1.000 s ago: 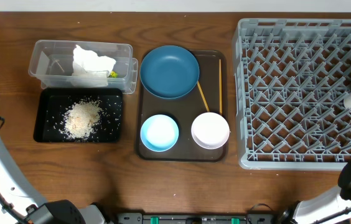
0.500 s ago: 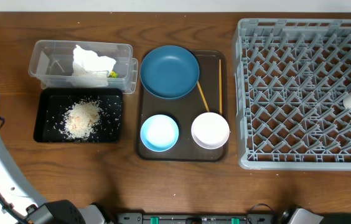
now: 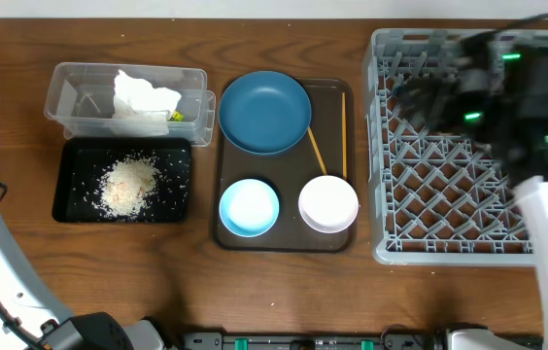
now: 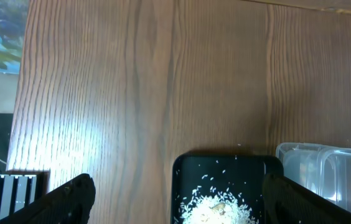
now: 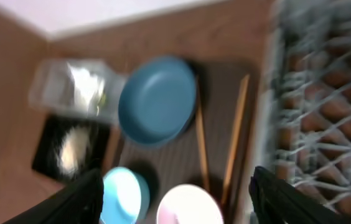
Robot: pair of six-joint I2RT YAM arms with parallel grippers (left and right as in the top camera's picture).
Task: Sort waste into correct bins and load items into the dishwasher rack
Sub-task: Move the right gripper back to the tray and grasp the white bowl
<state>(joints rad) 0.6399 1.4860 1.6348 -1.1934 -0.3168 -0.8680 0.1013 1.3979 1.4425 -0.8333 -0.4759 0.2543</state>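
Right gripper (image 5: 175,186) blurred above dishwasher rack (image 3: 429,214), jaws apart, empty. Left gripper (image 4: 177,188) spread wide left of black tray (image 4: 191,168).

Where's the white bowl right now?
Overhead view: the white bowl sits on the brown tray, lower right, beside the light blue bowl, left of the rack.

Overhead looks down; both wrist views seemingly share black tray (image 3: 65,156).
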